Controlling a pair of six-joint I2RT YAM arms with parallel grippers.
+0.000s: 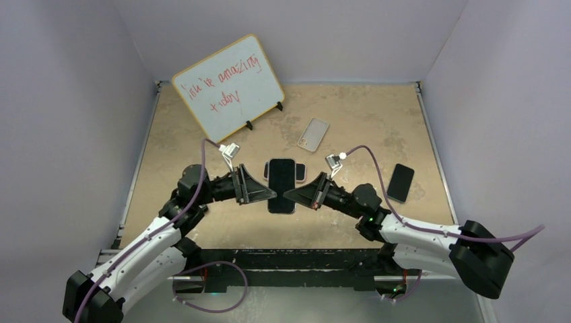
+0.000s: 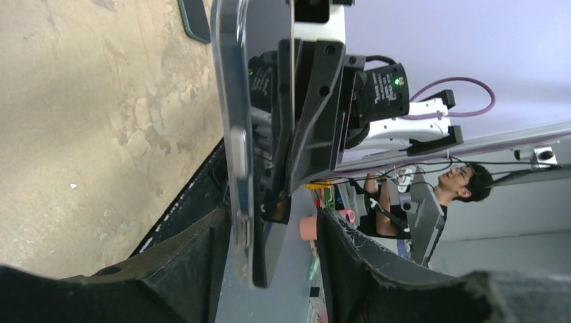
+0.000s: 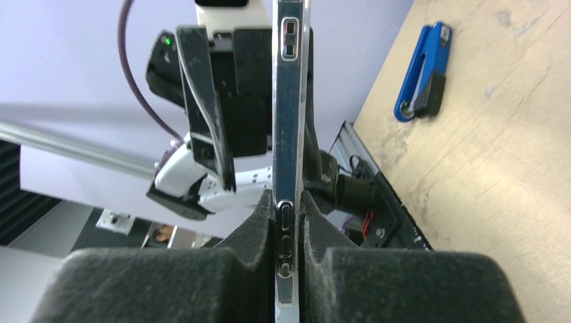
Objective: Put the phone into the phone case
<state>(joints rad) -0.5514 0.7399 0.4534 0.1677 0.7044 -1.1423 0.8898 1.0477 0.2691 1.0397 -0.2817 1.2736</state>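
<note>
Phone (image 1: 281, 185) hangs above the desk (image 1: 377, 121), near its front edge, lifted between the two arms that meet at the middle. The right claw (image 3: 288, 202) is pinched narrow on it, both pads pressed flat against its faces around the side buttons. The left claw (image 2: 273, 222) reaches in from the opposite side with its fingers (image 2: 357, 269) standing wider than the slim body between them, and a clear gap shows on one side. Whether the other finger touches it I cannot tell. A spare handset (image 1: 400, 182) lies flat, well off to the right. Beyond the arms the case (image 1: 314, 134), clear and pale, lies flat on the desk, apart from everything. Farthest back on the left a whiteboard (image 1: 227, 87) with red writing stands propped and tilted.
</note>
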